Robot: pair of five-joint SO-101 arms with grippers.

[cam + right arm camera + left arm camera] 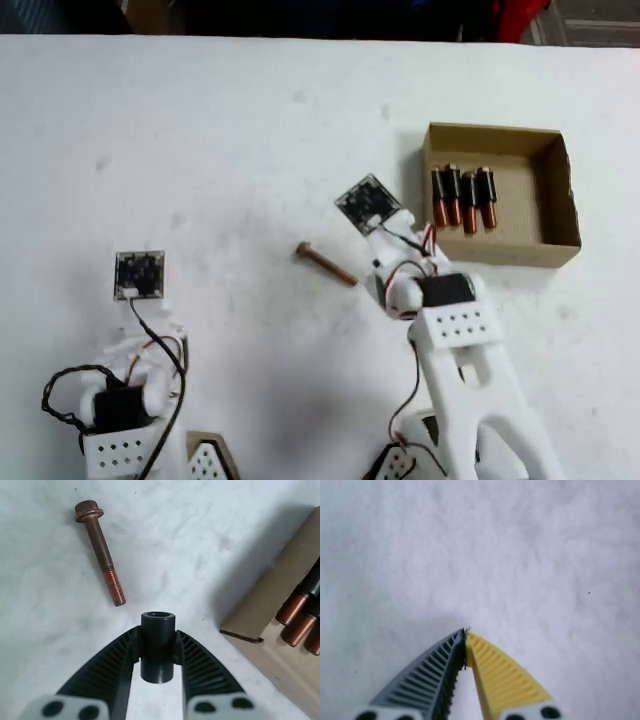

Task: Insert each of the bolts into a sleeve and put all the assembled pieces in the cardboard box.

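Edges first: the right hand (157,630) pinches a black sleeve (157,650) between its two dark fingertips, with the sleeve's bore end poking out past the tips. A corner of the cardboard box (270,625) sits near the hand on one side, its near wall facing the hand and not touching it. On the hand's other side and slightly ahead, a copper bolt (100,550) lies flat on the tabletop (210,545). Its threaded end is nearer the hand and its flanged head is farther out. It sits close to the sleeve but does not touch it. A strip of bare white tabletop runs forward from the fingertips between the bolt and the box wall.

From the high view the box (495,130) is open-topped, and four assembled pieces (463,198) lie side by side on the part of its floor nearer the right hand (bare cardboard floor takes up the rest). The bolt (326,264) lies at an angle just beside that arm's wrist.

The left hand (465,632) has one grey finger (427,675) and one yellow finger (502,677). The tips are pressed together with nothing between them, over plain tabletop well apart from the bolt and the box.

The tabletop (250,130) is white, matte and faintly smudged. Its far edge runs straight across, with dark room behind it.
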